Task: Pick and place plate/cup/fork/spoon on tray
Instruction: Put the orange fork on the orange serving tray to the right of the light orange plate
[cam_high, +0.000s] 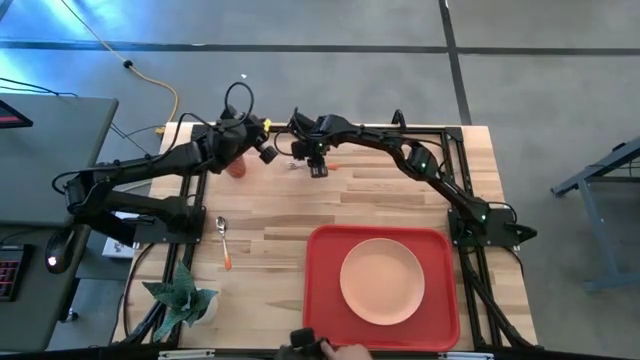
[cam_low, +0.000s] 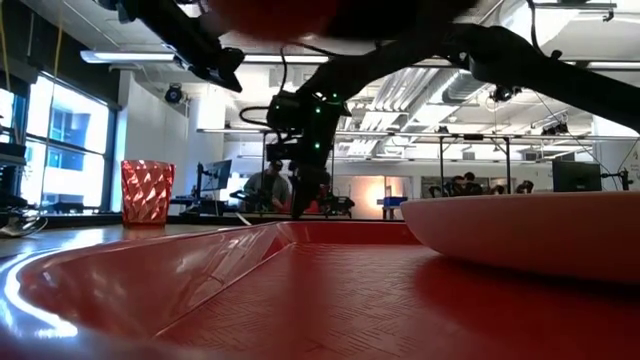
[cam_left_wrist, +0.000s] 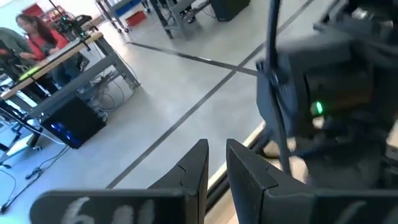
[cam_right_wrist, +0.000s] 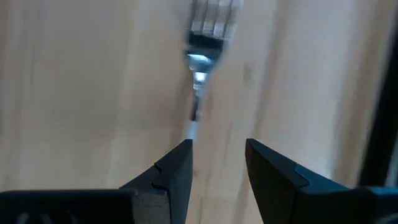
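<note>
Fingers of my right gripper stood partly open, holding nothing, just above the fork lying on the table behind the tray.

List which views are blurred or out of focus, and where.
Right wrist view: the fork is smeared, its tines soft. Low view: the tray rim and plate edge up close are out of focus; the cup farther off is sharper. Left wrist view: the right arm's housing is blurred. High view: sharp throughout.
</note>
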